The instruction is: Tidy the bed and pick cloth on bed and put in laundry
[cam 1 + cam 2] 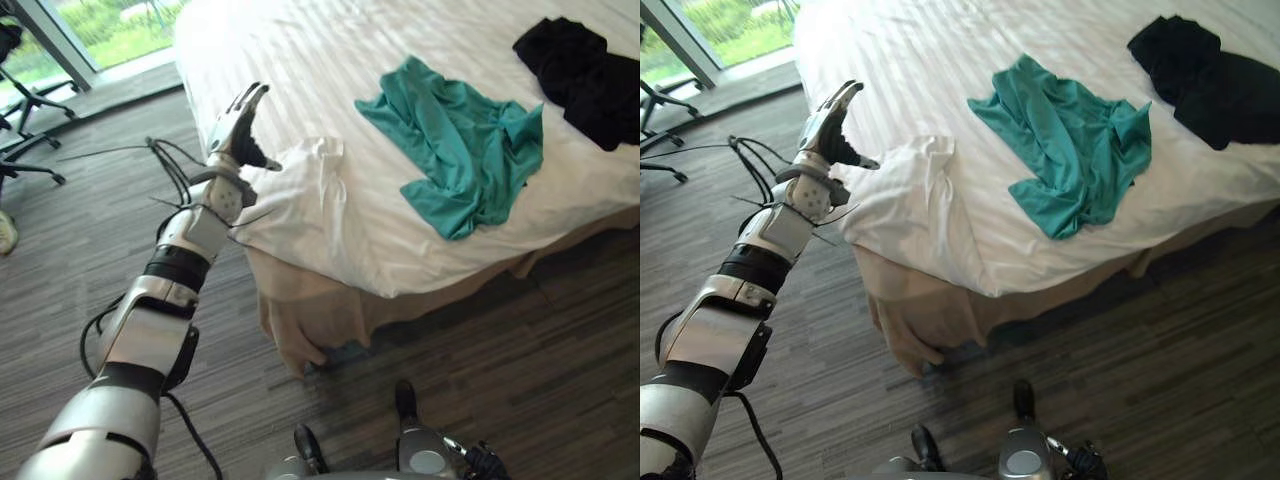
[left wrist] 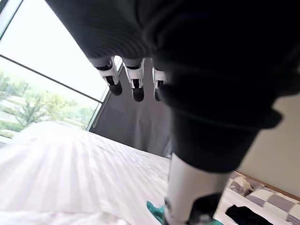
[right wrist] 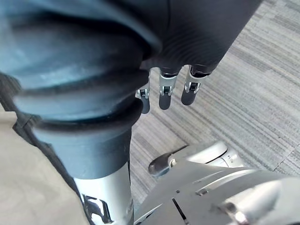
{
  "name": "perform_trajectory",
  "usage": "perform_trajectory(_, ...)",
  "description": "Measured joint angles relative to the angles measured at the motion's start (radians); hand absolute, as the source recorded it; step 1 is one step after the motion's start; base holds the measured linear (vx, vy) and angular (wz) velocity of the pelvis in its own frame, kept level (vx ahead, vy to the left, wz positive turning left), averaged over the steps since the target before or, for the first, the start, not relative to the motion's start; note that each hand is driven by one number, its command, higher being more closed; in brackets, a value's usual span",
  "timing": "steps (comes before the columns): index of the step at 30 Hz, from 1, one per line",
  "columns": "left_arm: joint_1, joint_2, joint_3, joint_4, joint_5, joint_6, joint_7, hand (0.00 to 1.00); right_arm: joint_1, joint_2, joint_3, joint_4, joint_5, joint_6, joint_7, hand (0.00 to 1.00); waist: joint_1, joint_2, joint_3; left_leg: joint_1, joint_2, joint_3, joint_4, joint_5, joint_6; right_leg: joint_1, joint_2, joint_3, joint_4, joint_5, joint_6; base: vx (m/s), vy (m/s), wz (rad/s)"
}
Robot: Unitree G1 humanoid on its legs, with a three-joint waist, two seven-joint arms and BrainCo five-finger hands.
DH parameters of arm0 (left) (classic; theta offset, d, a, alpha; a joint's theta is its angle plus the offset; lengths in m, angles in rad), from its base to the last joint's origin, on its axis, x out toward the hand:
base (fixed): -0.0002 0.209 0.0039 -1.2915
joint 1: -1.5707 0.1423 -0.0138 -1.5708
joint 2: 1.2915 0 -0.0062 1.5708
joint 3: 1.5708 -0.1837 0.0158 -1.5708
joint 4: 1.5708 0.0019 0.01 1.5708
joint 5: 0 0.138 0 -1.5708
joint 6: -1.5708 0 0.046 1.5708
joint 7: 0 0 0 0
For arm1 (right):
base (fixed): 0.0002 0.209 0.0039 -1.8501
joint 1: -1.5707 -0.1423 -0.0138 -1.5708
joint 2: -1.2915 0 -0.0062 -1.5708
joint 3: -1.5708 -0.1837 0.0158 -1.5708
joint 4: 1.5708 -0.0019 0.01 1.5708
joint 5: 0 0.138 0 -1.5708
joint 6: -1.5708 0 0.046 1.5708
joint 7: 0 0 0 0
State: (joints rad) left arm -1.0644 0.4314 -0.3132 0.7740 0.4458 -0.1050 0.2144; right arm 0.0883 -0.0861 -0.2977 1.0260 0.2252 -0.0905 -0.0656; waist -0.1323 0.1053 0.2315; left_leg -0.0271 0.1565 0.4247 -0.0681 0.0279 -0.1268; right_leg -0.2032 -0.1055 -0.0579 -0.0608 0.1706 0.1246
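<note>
Teal cloth (image 1: pixel 455 150) crumpled on bed (image 1: pixel 330 60) nr front edge, black cloth (image 1: pixel 585 75) apart at far right; L hand (image 1: pixel 237 125) by bed corner, fingers straight, empty; R hand (image 3: pixel 165 89) relaxed over floor (image 3: pixel 243 70).

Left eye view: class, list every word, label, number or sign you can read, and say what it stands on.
None: there is no readable text. The white striped bedsheet, the teal shirt, the black garment and the left hand carry no print that can be made out.
</note>
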Motion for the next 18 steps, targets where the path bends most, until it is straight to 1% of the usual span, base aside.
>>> perform_trajectory(1,-0.028,-0.012,0.0,0.025,0.0,0.01,-0.002,0.0,-0.005,0.002,0.002,-0.007,0.0,0.0,-0.001,0.0,0.0,-0.003,0.01,-0.022,0.001,0.018,0.001,0.0,0.0,-0.025,0.0,0.009,0.006,0.0,0.0,-0.02,0.001,-0.16)
perform_trajectory(4,-0.07,-0.019,0.0,0.069,0.0,0.015,-0.008,0.0,-0.006,0.006,0.006,-0.023,0.0,0.0,-0.011,0.0,0.005,-0.012,0.028,-0.04,0.001,0.034,0.006,0.0,-0.001,-0.058,0.001,0.023,0.01,0.006,0.001,0.03,-0.002,-0.15)
perform_trajectory(7,-0.104,-0.042,0.0,0.125,0.0,0.034,-0.023,0.0,-0.008,0.009,0.034,-0.046,0.002,0.0,-0.024,0.0,0.009,-0.032,0.057,-0.064,0.004,0.05,0.021,0.0,-0.001,-0.087,-0.002,0.032,0.026,0.006,0.001,0.01,-0.004,-0.06)
perform_trajectory(9,-0.114,-0.055,0.001,0.159,0.03,0.054,-0.041,0.0,-0.007,0.009,0.052,-0.058,0.007,0.0,-0.027,0.0,0.012,-0.043,0.071,-0.083,0.01,0.062,0.032,-0.001,-0.001,-0.111,-0.003,0.037,0.04,0.006,0.001,0.0,0.0,0.0)
perform_trajectory(11,-0.125,-0.059,0.003,0.196,0.043,0.064,-0.044,0.0,-0.009,0.009,0.066,-0.064,0.01,0.0,-0.028,0.0,0.013,-0.053,0.08,-0.099,0.012,0.071,0.038,-0.002,-0.001,-0.125,-0.004,0.037,0.044,0.006,0.001,0.0,0.0,0.0)
perform_trajectory(12,-0.13,-0.06,0.006,0.211,0.046,0.072,-0.05,0.0,-0.01,0.009,0.071,-0.064,0.01,0.001,-0.029,0.0,0.015,-0.058,0.085,-0.105,0.013,0.072,0.04,-0.002,-0.001,-0.133,-0.004,0.037,0.044,0.006,0.001,0.0,0.0,0.0)
perform_trajectory(13,-0.132,-0.067,0.015,0.224,0.062,0.092,-0.066,0.0,-0.008,0.008,0.075,-0.064,0.013,0.001,-0.032,0.0,0.024,-0.06,0.086,-0.116,0.015,0.074,0.045,-0.002,-0.001,-0.141,-0.003,0.037,0.045,0.007,0.0,0.0,0.0,0.0)
perform_trajectory(14,-0.132,-0.071,0.016,0.23,0.07,0.095,-0.071,0.0,-0.005,0.004,0.081,-0.064,0.015,0.001,-0.033,0.0,0.031,-0.06,0.086,-0.117,0.017,0.077,0.046,-0.002,-0.001,-0.144,-0.003,0.037,0.046,0.007,0.0,0.0,0.0,0.0)
perform_trajectory(15,-0.133,-0.075,0.032,0.246,0.092,0.098,-0.087,1.0,-0.003,-0.001,0.093,-0.064,0.018,0.004,-0.033,0.0,0.037,-0.06,0.086,-0.119,0.019,0.082,0.049,-0.002,-0.001,-0.145,-0.002,0.037,0.047,0.007,0.0,0.0,0.0,0.0)
perform_trajectory(16,-0.133,-0.075,0.059,0.259,0.111,0.102,-0.111,1.0,-0.003,-0.004,0.101,-0.064,0.019,0.005,-0.033,0.0,0.037,-0.06,0.086,-0.119,0.019,0.085,0.049,-0.002,-0.001,-0.146,-0.002,0.037,0.047,0.007,0.0,0.0,0.0,0.0)
perform_trajectory(18,-0.133,-0.075,0.071,0.259,0.117,0.104,-0.131,1.0,-0.003,-0.006,0.105,-0.064,0.02,0.008,-0.033,0.0,0.039,-0.06,0.086,-0.121,0.019,0.086,0.049,-0.003,0.0,-0.146,-0.003,0.035,0.048,0.007,0.0,0.0,-0.001,0.02)
